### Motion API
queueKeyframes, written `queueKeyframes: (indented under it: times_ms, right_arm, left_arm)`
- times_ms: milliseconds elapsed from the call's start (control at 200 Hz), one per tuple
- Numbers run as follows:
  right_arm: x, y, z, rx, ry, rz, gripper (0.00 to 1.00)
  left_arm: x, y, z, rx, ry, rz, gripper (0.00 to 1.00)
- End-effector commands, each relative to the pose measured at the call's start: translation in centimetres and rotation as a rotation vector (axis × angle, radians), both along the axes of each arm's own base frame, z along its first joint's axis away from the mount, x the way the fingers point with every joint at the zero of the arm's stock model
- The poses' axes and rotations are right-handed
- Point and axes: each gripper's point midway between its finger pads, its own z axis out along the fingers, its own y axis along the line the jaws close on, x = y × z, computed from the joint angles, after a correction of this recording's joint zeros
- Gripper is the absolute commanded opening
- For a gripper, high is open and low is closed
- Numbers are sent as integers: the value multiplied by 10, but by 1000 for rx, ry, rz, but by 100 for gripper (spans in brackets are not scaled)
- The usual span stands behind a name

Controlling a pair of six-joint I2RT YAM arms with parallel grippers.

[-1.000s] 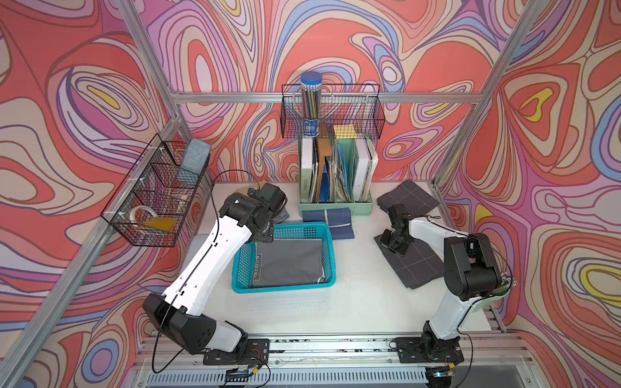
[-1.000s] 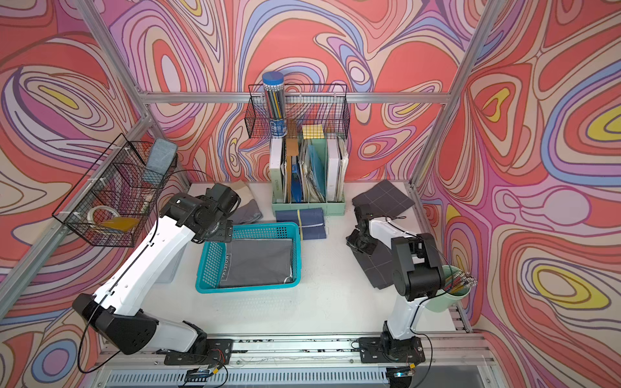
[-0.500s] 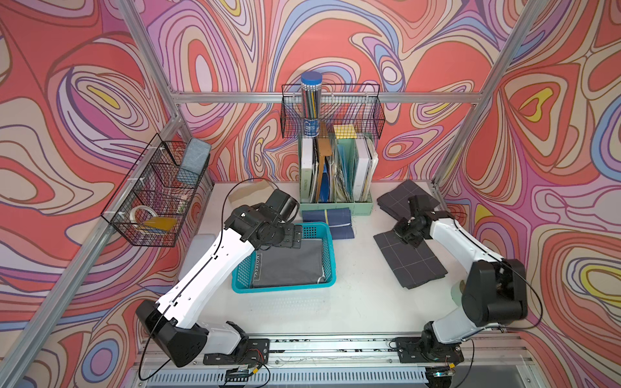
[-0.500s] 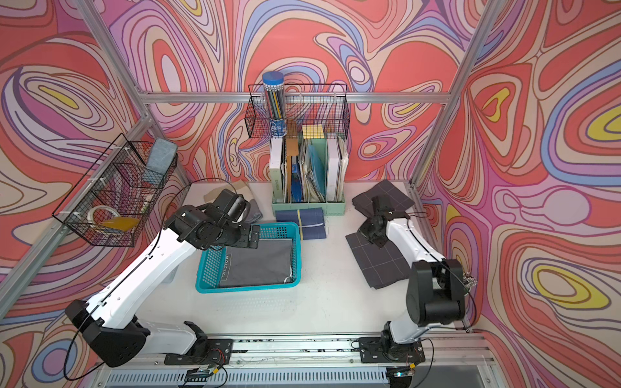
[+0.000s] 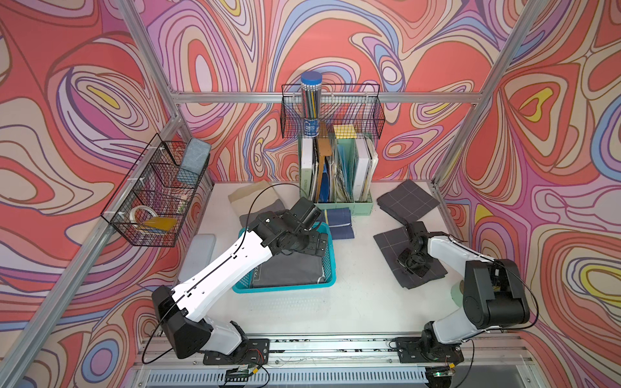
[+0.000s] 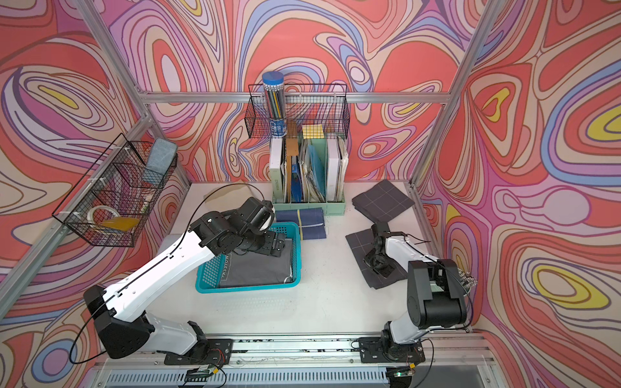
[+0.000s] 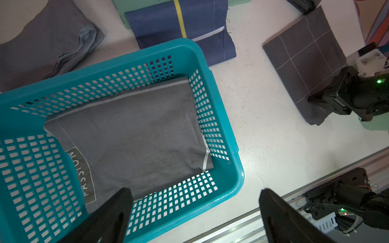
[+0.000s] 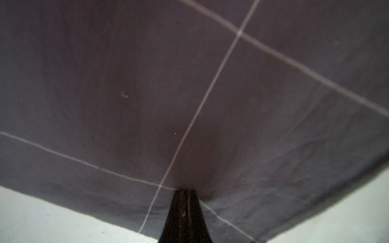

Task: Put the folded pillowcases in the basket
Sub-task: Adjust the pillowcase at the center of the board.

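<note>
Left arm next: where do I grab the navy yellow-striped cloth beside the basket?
On the navy cloth, I'd pinch the edge that faces the grid-lined cloth, coming straight down. It lies flat, and the basket and the file organizer crowd its other sides. The left gripper stands open.

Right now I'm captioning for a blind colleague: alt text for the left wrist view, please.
A folded grey cloth lies inside the turquoise basket; the left gripper hangs over its rim, jaws wide open and empty. A navy cloth and a checked grey cloth lie outside it.
</note>
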Motion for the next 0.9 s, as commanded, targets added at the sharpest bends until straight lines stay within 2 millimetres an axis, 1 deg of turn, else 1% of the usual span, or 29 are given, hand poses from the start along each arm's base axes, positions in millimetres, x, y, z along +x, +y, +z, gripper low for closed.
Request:
queueKeyframes:
  times_ms: [0, 40, 80, 165, 205, 245, 275, 300, 325, 365, 396, 446, 506, 571, 611, 676, 721, 741, 761, 816, 846, 896]
  right_arm:
    - [-7, 28, -17, 63, 46, 63, 0]
    - [-9, 47, -20, 93, 55, 94, 0]
    - [-11, 71, -22, 137, 51, 117, 0]
    - [-12, 132, -18, 274, 19, 143, 0]
    - [-9, 159, -14, 343, -8, 134, 0]
    - [0, 183, -6, 424, -50, 104, 0]
    - [10, 199, 2, 491, -99, 89, 0]
    - [20, 208, 12, 531, -139, 79, 0]
    - [30, 212, 22, 542, -172, 70, 0]
    - [44, 212, 41, 529, -226, 80, 0]
    - [53, 211, 58, 503, -270, 102, 0]
    - [64, 199, 85, 415, -325, 136, 0]
    - [74, 185, 110, 305, -388, 188, 0]
    - [86, 160, 121, 148, -415, 264, 0]
    - [94, 147, 116, 90, -390, 310, 0]
    - [106, 130, 94, 52, -309, 367, 0]
    - [113, 118, 81, 24, -257, 390, 0]
    - [119, 115, 81, 23, -264, 413, 0]
    - [123, 111, 68, 8, -235, 429, 0]
    - [133, 96, 56, -58, -216, 455, 0]
    - [136, 91, 50, -64, -197, 465, 0]
    - [138, 91, 42, -47, -172, 495, 0]
  left_arm:
    - [1, -5, 1, -25, -13, -3, 99]
    - [2, -5, 2, -21, -15, -5, 99]
    - [2, -5, 2, -15, -17, -7, 99]
    - [3, -6, 4, -17, -17, -14, 99]
    - [3, -6, 5, -16, -16, -11, 99]
    - [3, -8, 4, -21, -13, -13, 99]
    - [3, -10, 3, -25, -6, -12, 99]
    - [3, -10, 2, -27, -2, -9, 99]
    - [3, -12, 1, -33, 5, -10, 99]
    - [1, -16, -2, -41, 15, -20, 99]
    - [0, -18, -5, -40, 19, -20, 99]
    - [-2, -21, -10, -33, 31, -28, 99]
    - [-3, -25, -16, -20, 41, -34, 98]
    - [-6, -34, -23, -23, 52, -54, 96]
    - [-7, -42, -27, -26, 52, -66, 93]
    - [-12, -59, -35, -33, 62, -95, 88]
    - [-14, -69, -39, -26, 62, -102, 87]
    - [-16, -74, -42, -23, 64, -106, 87]
    - [-18, -79, -43, -24, 64, -114, 86]
    - [-22, -91, -46, -17, 55, -123, 86]
    - [-24, -96, -48, -14, 47, -124, 85]
    - [-29, -106, -50, -29, 44, -132, 86]
